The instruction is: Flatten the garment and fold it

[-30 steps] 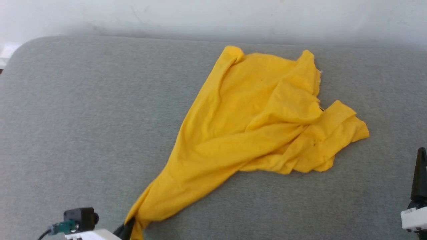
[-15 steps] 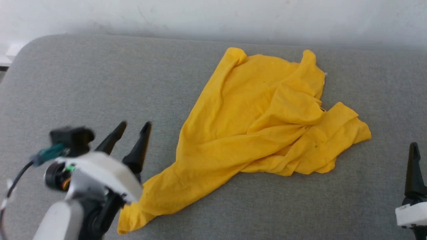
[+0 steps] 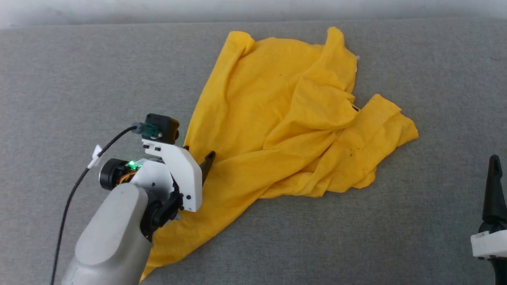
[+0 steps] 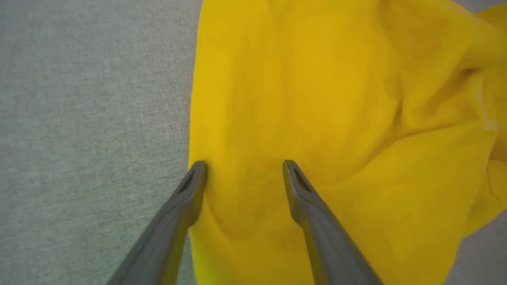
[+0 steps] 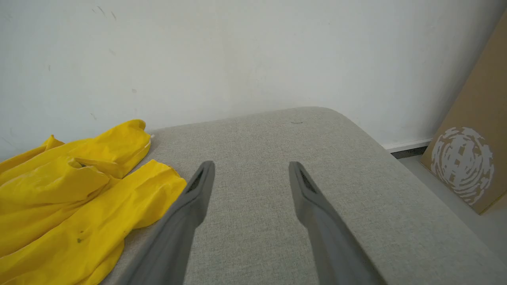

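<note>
Plain indoor room, grey fabric cushion [image 5: 277, 158], white wall [image 5: 237, 51], leaning cardboard [image 5: 475, 118]

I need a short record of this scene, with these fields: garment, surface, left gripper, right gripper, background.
garment: bright yellow thin T-shirt, crumpled and creased, not folded
surface: grey fabric cushion
left gripper: open, one tip at the shirt's edge, the other over the cloth; contact cannot be told
right gripper: open, over bare cushion, apart from the shirt
background: white wall; brown cardboard panel beside the cushion
</note>
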You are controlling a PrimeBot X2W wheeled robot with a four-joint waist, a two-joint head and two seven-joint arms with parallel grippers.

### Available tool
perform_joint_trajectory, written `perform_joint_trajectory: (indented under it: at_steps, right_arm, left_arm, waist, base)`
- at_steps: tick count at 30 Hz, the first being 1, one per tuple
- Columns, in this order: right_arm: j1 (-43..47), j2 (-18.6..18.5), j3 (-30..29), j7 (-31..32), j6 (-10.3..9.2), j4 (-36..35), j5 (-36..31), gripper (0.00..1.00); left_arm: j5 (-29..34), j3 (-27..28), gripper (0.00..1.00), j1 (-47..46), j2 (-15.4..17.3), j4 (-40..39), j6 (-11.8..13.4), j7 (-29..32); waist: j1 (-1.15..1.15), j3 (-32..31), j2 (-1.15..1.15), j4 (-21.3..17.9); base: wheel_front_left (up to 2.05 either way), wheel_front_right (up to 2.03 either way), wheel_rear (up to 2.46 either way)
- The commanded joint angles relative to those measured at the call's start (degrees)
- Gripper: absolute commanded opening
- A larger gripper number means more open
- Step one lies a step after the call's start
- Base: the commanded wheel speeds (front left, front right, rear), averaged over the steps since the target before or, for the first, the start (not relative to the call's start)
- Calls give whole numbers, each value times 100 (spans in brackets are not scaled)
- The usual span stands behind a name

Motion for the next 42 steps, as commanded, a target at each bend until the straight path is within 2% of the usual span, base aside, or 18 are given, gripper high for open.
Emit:
perform_joint_trajectory:
  at_steps: [1,3,4,5,6,10,18,22,27,28,29,30,36,42]
  right_arm:
    - [-113,9,-15,-53,-4,-38,-18,100]
    - [-130,9,-19,-62,-4,-47,-13,100]
    - [-143,9,-16,-65,-4,-48,-9,100]
    - [-157,9,-12,-69,-4,-47,-6,100]
    - [-171,9,-7,-74,-4,-45,-2,100]
    - [-189,9,-15,-86,-4,-51,11,100]
    - [-285,9,46,-9,-4,-206,-58,100]
    - [-341,9,112,60,-4,-309,-115,100]
    - [-401,9,199,116,-4,-388,-146,100]
    - [-417,9,216,123,-4,-404,-151,100]
    - [-430,9,236,137,-4,-418,-167,100]
    - [-442,9,255,154,-4,-430,-182,100]
    - [-472,9,226,227,-4,-466,-245,100]
    - [-410,9,229,288,-4,-360,-273,100]
  left_arm:
    - [-19,-61,100,-134,-33,168,-53,104]
    - [89,-177,100,-257,11,443,-71,242]
    - [142,-226,67,-311,25,565,-77,275]
    - [186,-263,13,-367,25,660,-93,257]
    - [231,-297,0,-424,23,734,-116,207]
    - [372,-272,0,-758,-7,803,-122,-205]
    - [889,170,0,-1951,149,848,335,-1553]
    - [1122,306,0,-2439,267,1171,517,-2123]
    - [1075,381,0,-2590,267,1808,516,-2357]
    - [1041,386,13,-2599,252,1970,481,-2393]
    - [1005,421,49,-2619,234,2109,487,-2466]
    - [994,438,100,-2637,219,2222,494,-2569]
    - [835,412,100,-2681,-119,2583,287,-3205]
    - [1093,30,100,-2540,-336,2256,184,-3745]
  waist:
    - [-1,188,0,-176]
    - [-1,226,0,-194]
    - [-1,241,0,-198]
    - [-1,254,0,-200]
    - [-1,265,0,-197]
    - [-1,293,0,-145]
    - [-1,514,0,-139]
    - [-1,688,0,-215]
    - [-1,857,0,-299]
    - [-1,890,0,-313]
    - [-1,919,0,-322]
    - [-1,944,0,-321]
    - [-1,915,0,-100]
    - [-1,487,0,195]
  base:
    - [0,0,0]
    - [0,0,0]
    - [0,0,0]
    - [0,0,0]
    - [0,0,0]
    - [0,0,0]
    - [0,0,0]
    - [0,0,0]
    - [0,0,0]
    - [0,0,0]
    - [0,0,0]
    - [0,0,0]
    - [0,0,0]
    - [0,0,0]
